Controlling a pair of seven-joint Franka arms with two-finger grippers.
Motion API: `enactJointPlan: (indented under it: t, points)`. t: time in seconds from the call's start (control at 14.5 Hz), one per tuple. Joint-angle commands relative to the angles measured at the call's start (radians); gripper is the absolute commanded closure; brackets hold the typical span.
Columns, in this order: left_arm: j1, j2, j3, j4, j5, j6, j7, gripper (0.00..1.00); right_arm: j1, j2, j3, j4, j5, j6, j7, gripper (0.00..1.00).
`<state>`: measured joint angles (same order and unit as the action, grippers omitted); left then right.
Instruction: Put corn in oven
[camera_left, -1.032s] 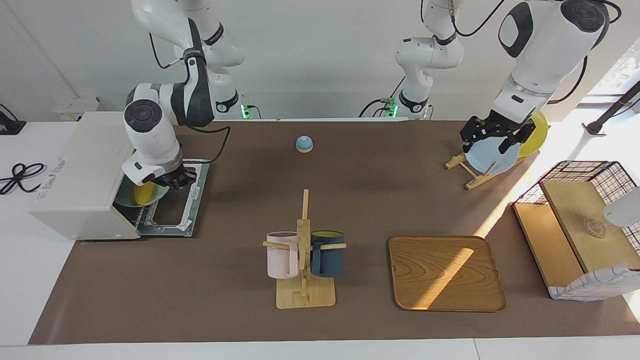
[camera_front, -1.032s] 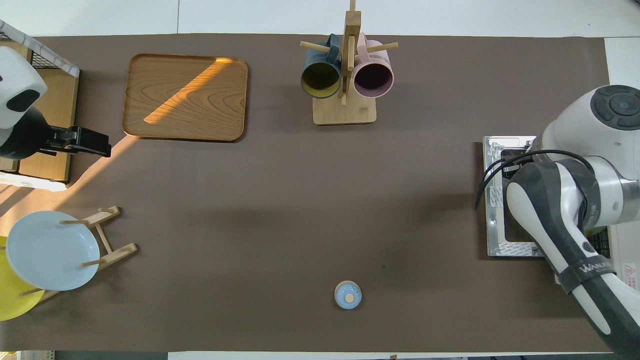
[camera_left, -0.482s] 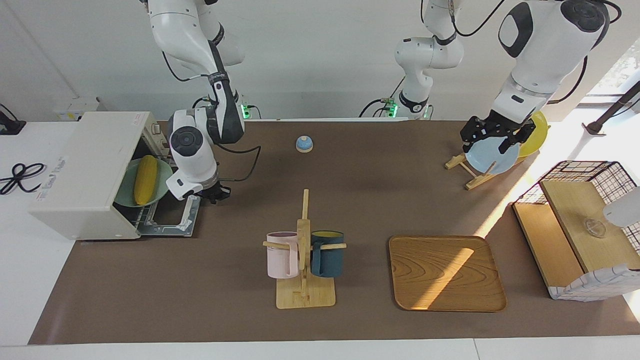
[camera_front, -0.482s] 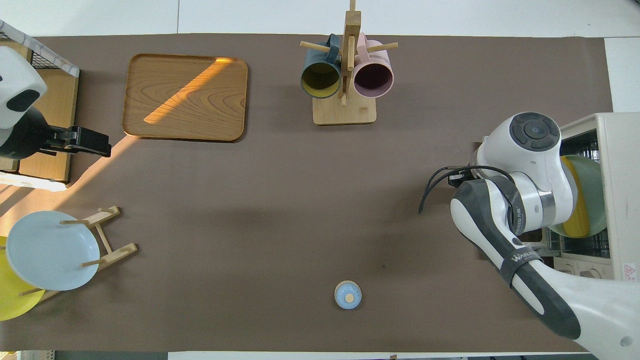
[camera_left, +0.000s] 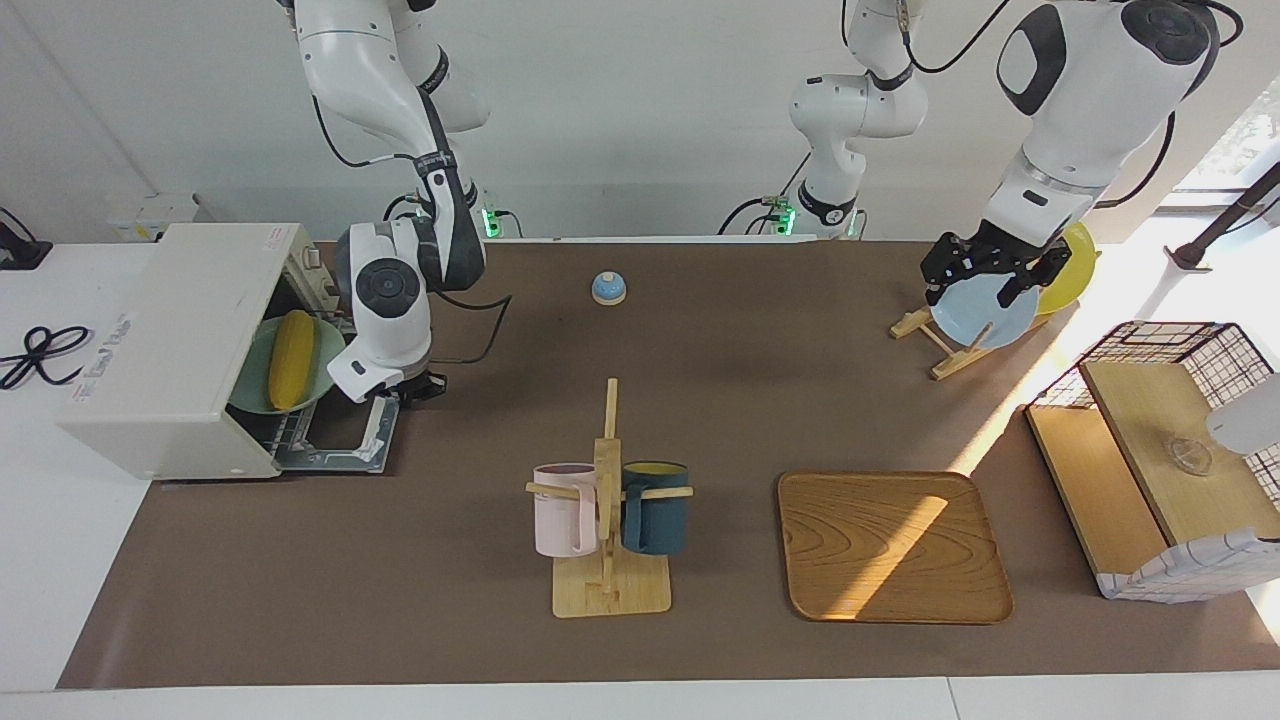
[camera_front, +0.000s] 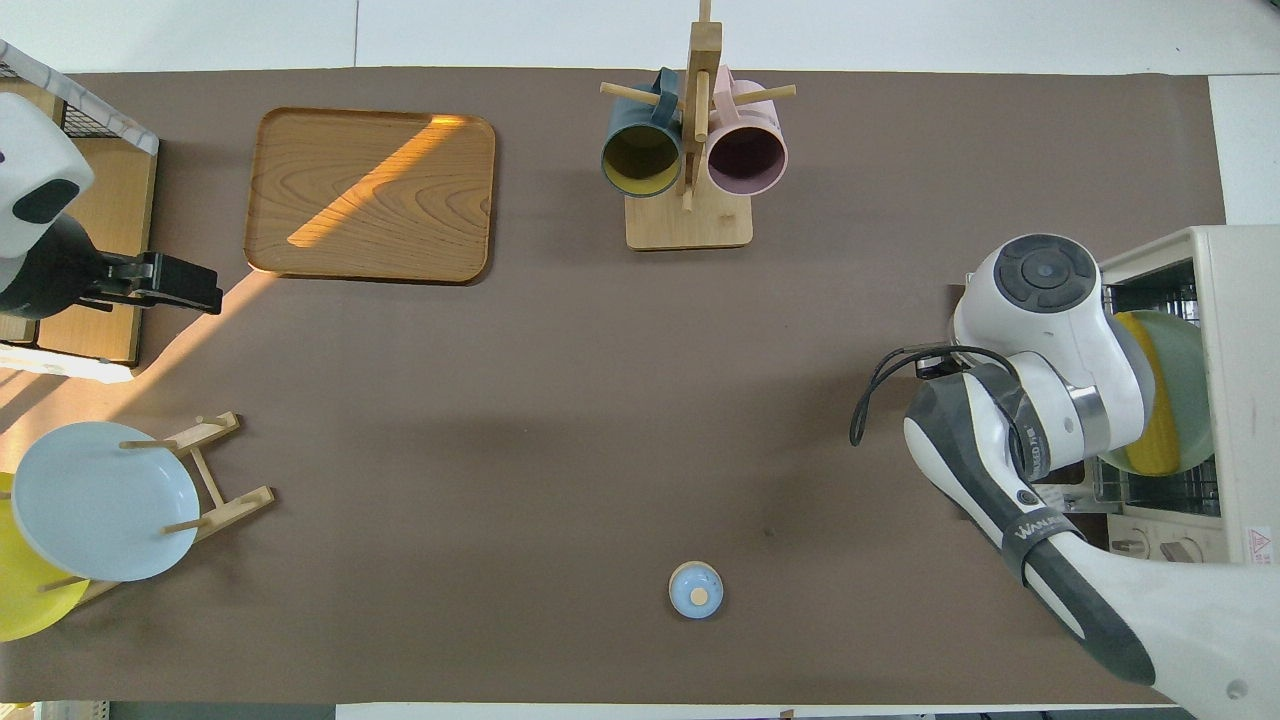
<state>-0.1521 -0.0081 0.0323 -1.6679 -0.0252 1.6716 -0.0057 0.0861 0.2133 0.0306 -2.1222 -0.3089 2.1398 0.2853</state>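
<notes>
Facing view, left-centre of frame: smooth bright yellow corn cob (camera_left: 292, 359) lies on a pale green round plate (camera_left: 322, 352) set on the wire rack inside the boxy off-white toaster oven (camera_left: 165, 345). Oven door (camera_left: 368, 442) is folded down flat onto the brown-covered counter (camera_left: 700, 400). Corn is untouched, clear of both grippers.

Right gripper (camera_left: 418, 384) hangs low over the open door's edge, just beside the oven mouth, below the arm's white wrist. Cannot tell whether its fingers are apart or together; in the overhead view the arm hides them.

Left gripper (camera_left: 984, 268) sits at the upper right of the facing view, high up beside the wooden plate rack (camera_left: 938, 345) that carries a light blue round plate (camera_left: 990, 312) and a yellow round plate (camera_left: 1070, 268). Its dark fingers are open, well clear of the blue plate.

Lower centre: wooden mug tree (camera_left: 608, 520) with a pink mug (camera_left: 564, 510) and a dark teal mug (camera_left: 655, 507). Beside it, a rectangular wooden tray (camera_left: 892, 546). Small blue bell-shaped knob (camera_left: 608, 288) at upper centre
</notes>
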Motion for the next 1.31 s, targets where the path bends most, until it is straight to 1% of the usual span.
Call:
enactJointPlan:
  t: [0.0, 0.07, 0.21, 0.34, 0.48, 0.62, 0.83, 1.1, 1.17, 1.24]
  points:
    - [0.003, -0.016, -0.002, -0.013, 0.019, 0.004, 0.010, 0.00, -0.011, -0.022, 0.000, 0.004, -0.126, -0.073, -0.006, 1.00]
    - [0.003, -0.016, -0.003, -0.013, 0.019, 0.004, 0.010, 0.00, -0.009, -0.017, 0.000, 0.046, -0.157, -0.125, -0.014, 1.00]
    - [0.003, -0.016, -0.003, -0.013, 0.019, 0.005, 0.010, 0.00, -0.019, -0.020, 0.002, 0.128, -0.161, -0.216, -0.102, 1.00]
    - [0.003, -0.016, -0.003, -0.013, 0.019, 0.005, 0.010, 0.00, -0.052, -0.058, -0.003, 0.163, -0.157, -0.262, -0.211, 1.00]
    - [0.003, -0.016, -0.003, -0.013, 0.019, 0.004, 0.010, 0.00, -0.106, -0.106, -0.001, 0.166, -0.142, -0.281, -0.302, 1.00]
    - [0.003, -0.016, -0.003, -0.013, 0.019, 0.005, 0.010, 0.00, -0.147, -0.124, -0.003, 0.168, -0.113, -0.291, -0.360, 1.00]
    - [0.003, -0.016, -0.002, -0.013, 0.019, 0.004, 0.010, 0.00, -0.192, -0.143, -0.003, 0.166, -0.107, -0.304, -0.420, 1.00]
    - [0.003, -0.016, -0.003, -0.013, 0.019, 0.004, 0.010, 0.00, -0.213, -0.161, -0.004, 0.172, -0.081, -0.305, -0.451, 1.00]
    - [0.003, -0.016, -0.003, -0.013, 0.019, 0.004, 0.010, 0.00, -0.213, -0.161, -0.008, 0.188, -0.059, -0.310, -0.452, 1.00]
    - [0.003, -0.016, -0.003, -0.013, 0.019, 0.004, 0.010, 0.00, -0.218, -0.161, -0.009, 0.218, -0.012, -0.339, -0.452, 1.00]
